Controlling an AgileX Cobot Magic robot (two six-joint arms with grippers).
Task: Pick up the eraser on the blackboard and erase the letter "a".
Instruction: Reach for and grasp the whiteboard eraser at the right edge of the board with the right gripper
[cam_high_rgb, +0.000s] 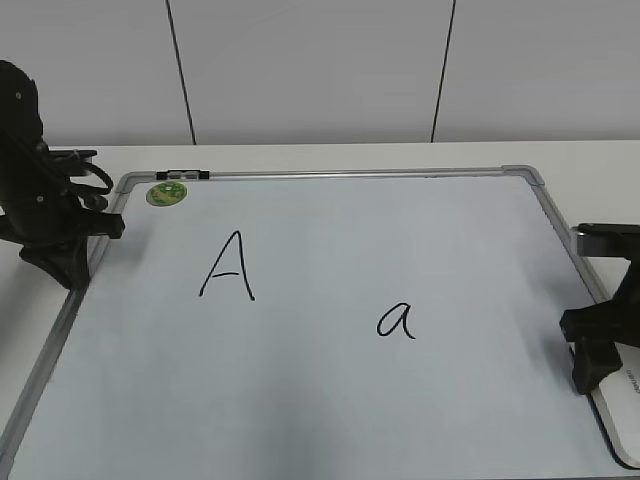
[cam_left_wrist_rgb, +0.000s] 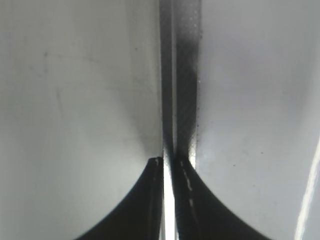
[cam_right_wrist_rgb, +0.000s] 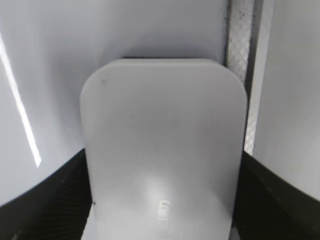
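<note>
Filling most of our right wrist view, the eraser (cam_right_wrist_rgb: 162, 150) is lying flat on the blackboard (cam_high_rgb: 330, 400), close beside the grey frame strip on its right edge. Our right gripper (cam_right_wrist_rgb: 162, 220) is reaching around it, with its dark jaws standing spread on either side of the white block; whether the pads are already pressing on its sides we cannot tell. In the exterior view only a sliver of the eraser (cam_high_rgb: 622, 405) is showing at the lower right corner of the board, beneath the right gripper (cam_high_rgb: 590, 355), which is hanging low over that corner. Further in, the letter "a" (cam_high_rgb: 397, 320) is sitting right of the board's middle, well apart from the eraser, and the capital "A" (cam_high_rgb: 228, 266) is standing taller to its left. A round green magnet (cam_high_rgb: 167, 192) is resting near the upper left corner, just beside a black marker (cam_high_rgb: 184, 175) lying along the top frame. Our left gripper (cam_high_rgb: 70, 262) is resting at the left edge of the board, on the frame, and in the left wrist view its jaws are meeting in a narrow line over that grey strip, so we are reading the left gripper (cam_left_wrist_rgb: 167, 162) as closed on nothing. The white desk (cam_high_rgb: 580, 155) is carrying the board.
</note>
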